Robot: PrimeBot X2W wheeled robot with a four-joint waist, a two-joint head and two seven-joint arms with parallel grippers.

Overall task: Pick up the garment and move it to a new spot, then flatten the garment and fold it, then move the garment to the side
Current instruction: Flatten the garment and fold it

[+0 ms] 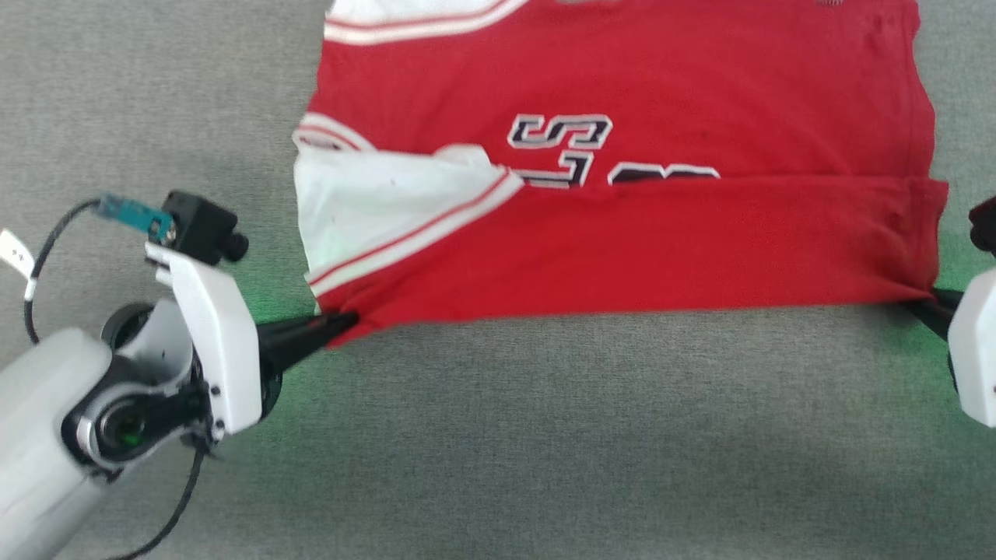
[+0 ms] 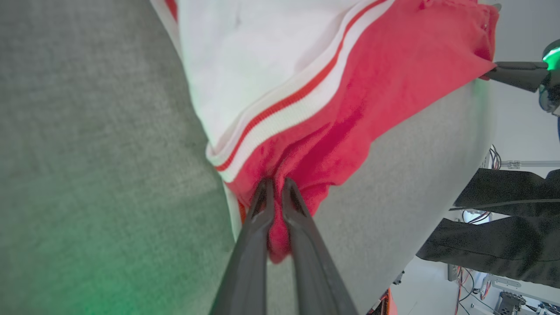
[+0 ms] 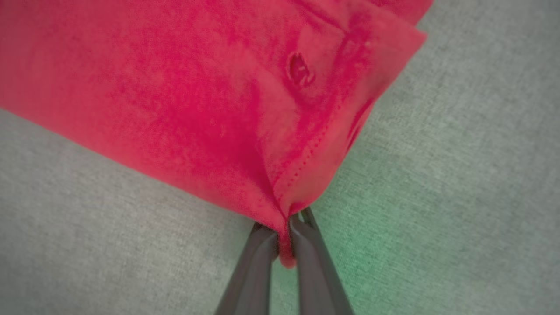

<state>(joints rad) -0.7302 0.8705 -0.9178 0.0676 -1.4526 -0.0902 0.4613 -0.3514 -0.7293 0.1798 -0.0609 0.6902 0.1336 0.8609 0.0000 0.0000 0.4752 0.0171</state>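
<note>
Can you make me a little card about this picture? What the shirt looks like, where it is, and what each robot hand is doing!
garment: the garment, red with white panels and striped trim
lettering: dark letters with white outlines, partly covered by a folded-over red strip
resting on: grey cloth-covered surface
left gripper: left gripper shut on the near left corner
right gripper: right gripper shut on the near right corner
edge between grippers: stretched fairly straight
stage: looks mid-fold

Red garment (image 1: 622, 233) (white-trimmed), half-folded
</note>
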